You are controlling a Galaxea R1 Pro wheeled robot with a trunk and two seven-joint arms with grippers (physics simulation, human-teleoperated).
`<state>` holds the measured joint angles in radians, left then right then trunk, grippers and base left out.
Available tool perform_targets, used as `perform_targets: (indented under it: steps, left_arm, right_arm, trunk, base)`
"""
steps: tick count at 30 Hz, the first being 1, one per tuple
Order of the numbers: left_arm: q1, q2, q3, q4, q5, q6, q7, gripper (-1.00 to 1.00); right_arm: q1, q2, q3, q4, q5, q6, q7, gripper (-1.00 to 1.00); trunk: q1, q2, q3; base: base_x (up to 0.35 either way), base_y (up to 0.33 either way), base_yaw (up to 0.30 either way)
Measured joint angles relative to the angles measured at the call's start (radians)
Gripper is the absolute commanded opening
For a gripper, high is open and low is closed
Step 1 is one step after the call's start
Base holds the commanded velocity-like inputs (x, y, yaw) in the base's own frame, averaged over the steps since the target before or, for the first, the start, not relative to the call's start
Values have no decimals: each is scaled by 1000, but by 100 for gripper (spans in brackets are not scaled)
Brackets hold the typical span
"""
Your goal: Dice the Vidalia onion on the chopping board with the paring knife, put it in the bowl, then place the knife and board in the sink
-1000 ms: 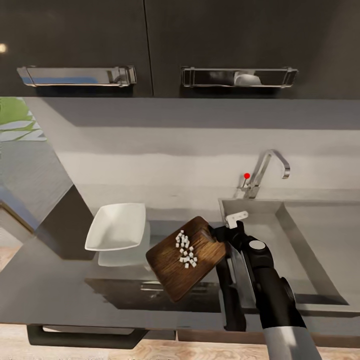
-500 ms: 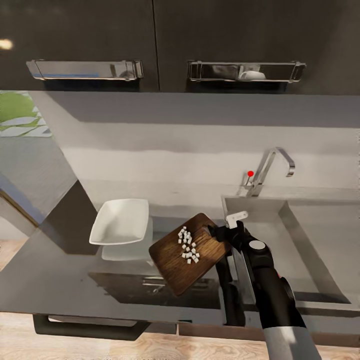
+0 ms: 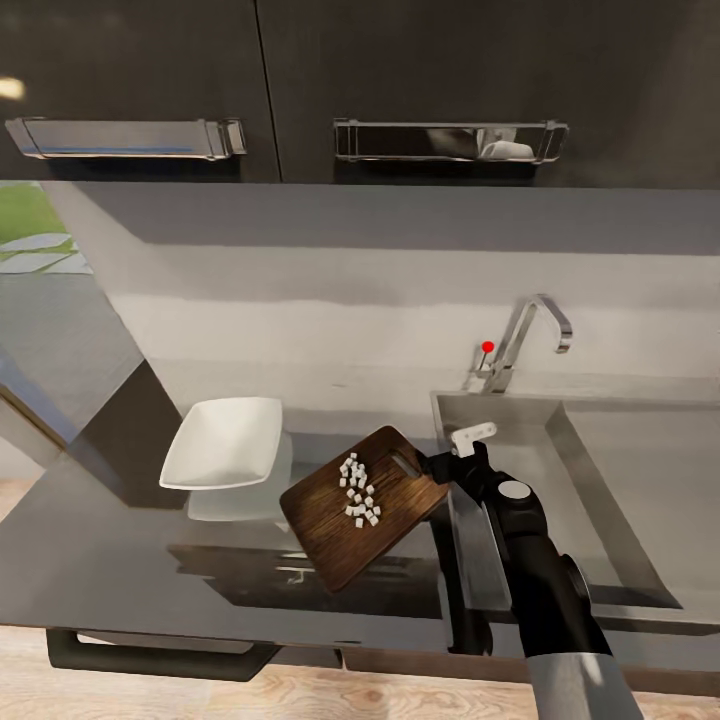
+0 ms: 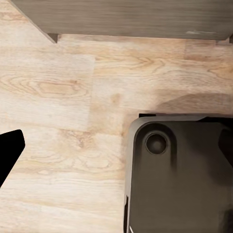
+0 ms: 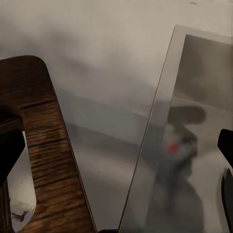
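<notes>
- The right gripper (image 3: 432,466) is grasping the chopping board (image 3: 362,505) by the slotted handle in its end nearest the sink (image 3: 600,500), and the board is riding clear of the bench (image 3: 120,560) (its dim reflection is showing on the grey surface underneath).
- The diced onion (image 3: 358,490) is sitting as a loose cluster of small white cubes near the middle of the board, which is looking close to level in the head view.
- The bowl (image 3: 222,442) is lying to the robot's left of the board and a little farther back, toward the wall; its near right rim is just beside the board's far left corner, apart from it.
- The board's long axis is running diagonally, from the held end by the sink down toward the bench's front edge, so the bowl is facing one of its long sides, not an end.
- Judging from this, the coming move is turning on one relation: the board's free side has to get over the bowl and dip leftward, away from the gripper, for the cubes to slide in.
- The right arm is the nearer one, already carrying the load.
- The left wrist view is looking down at wood-plank floor (image 4: 73,87) and part of the robot's dark base (image 4: 179,179); whether the left gripper is clenched or released cannot be told.
- In the right wrist view the board's rounded corner is sitting beside the sink's steel rim.
</notes>
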<state>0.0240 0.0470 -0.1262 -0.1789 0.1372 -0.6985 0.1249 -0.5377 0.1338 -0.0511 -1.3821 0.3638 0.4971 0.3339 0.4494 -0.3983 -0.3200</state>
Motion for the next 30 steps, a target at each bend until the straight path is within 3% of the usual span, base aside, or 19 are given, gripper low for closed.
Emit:
perform_targets:
  steps: [30]
  left_arm:
    - [0,0,0,2,2,2,-2,100]
  right_arm:
    - [0,0,0,0,0,0,0,100]
  trunk:
    - [0,0,-17]
  base:
    - [-12,7,0]
